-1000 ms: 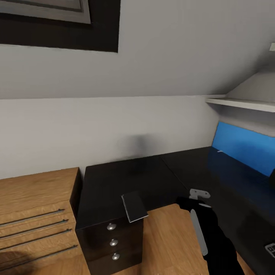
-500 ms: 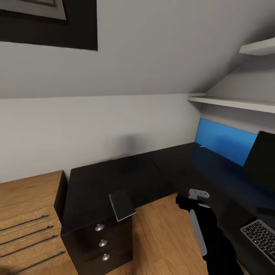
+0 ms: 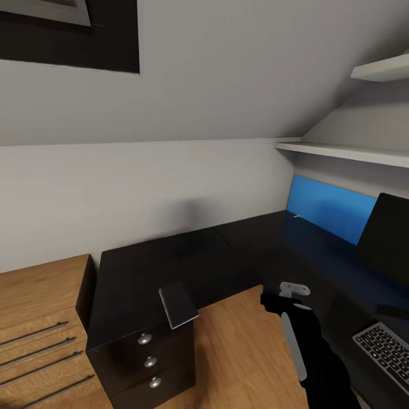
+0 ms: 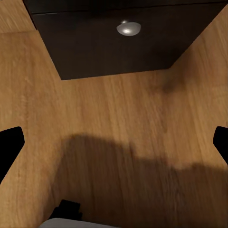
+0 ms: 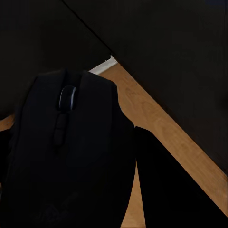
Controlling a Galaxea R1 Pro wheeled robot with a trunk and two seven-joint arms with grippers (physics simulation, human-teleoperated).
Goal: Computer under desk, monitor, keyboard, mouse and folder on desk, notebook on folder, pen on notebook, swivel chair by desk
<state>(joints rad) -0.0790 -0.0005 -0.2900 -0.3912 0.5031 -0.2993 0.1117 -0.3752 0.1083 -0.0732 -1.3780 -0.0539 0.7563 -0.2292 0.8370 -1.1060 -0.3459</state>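
Note:
A dark mouse (image 5: 66, 137) with a scroll wheel sits in my right gripper (image 5: 71, 140), which is shut on it. In the head view that gripper (image 3: 281, 300) hovers at the inner front edge of the glossy black desk (image 3: 255, 250). The monitor (image 3: 392, 238) stands on the desk at the far right, and the keyboard (image 3: 383, 349) lies in front of it. A thin grey notebook (image 3: 178, 305) rests at the front corner of the desk's left wing. My left gripper (image 4: 114, 142) is open above the wood floor, with nothing between its fingers.
A black drawer unit (image 3: 149, 362) with three knobs stands under the desk's left wing, beside low oak drawers (image 3: 40, 318). A blue panel (image 3: 326, 213) lines the wall behind the desk, under white shelves (image 3: 341, 150). A black-framed skylight (image 3: 68, 34) is above. Wood floor (image 3: 238, 352) fills the desk's inner corner.
The head camera has panned right, bringing the monitor and keyboard into view at the right edge. My right arm keeps its place in the picture, still holding the mouse.

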